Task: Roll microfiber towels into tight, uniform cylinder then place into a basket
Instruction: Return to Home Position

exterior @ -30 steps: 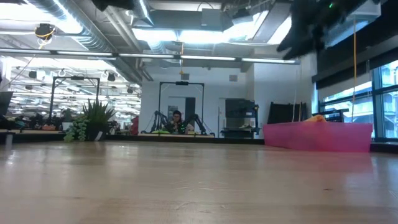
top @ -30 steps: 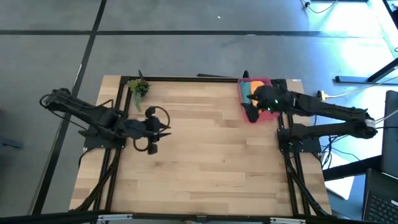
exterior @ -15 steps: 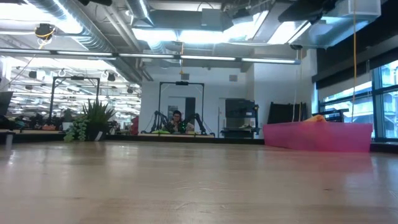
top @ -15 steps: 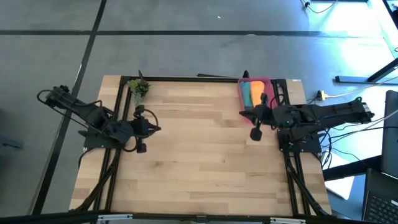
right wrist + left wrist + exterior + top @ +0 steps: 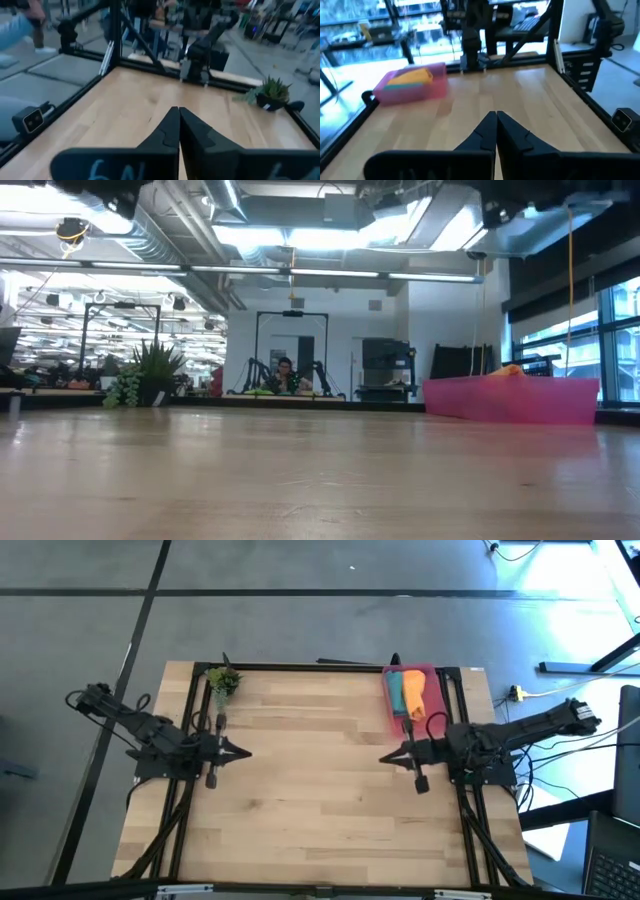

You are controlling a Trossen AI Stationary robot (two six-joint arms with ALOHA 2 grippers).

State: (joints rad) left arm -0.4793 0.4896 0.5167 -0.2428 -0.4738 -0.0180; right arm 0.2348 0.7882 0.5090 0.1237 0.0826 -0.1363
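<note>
The red-pink basket [image 5: 432, 671] stands at the table's far right and holds both rolled towels side by side, the teal one [image 5: 396, 692] and the orange one [image 5: 414, 693]. The left wrist view shows the basket [image 5: 434, 88] with the orange towel [image 5: 412, 76] on top of the teal one [image 5: 402, 86]. The basket [image 5: 510, 400] also shows in the low view. My left gripper [image 5: 245, 752] is shut and empty at the table's left side. My right gripper [image 5: 383, 759] is shut and empty, near the table's right side, in front of the basket.
A small green plant [image 5: 223, 680] stands at the far left corner, also seen in the right wrist view [image 5: 270, 93]. Black frame rails [image 5: 190, 710] run along the table's edges. Bare wooden tabletop [image 5: 320, 780] lies between the two grippers.
My right gripper has pulled back from above the basket toward the table's near right side and has shut. My left gripper has drawn back toward the table's left edge and has shut. Both towels stay lying in the basket.
</note>
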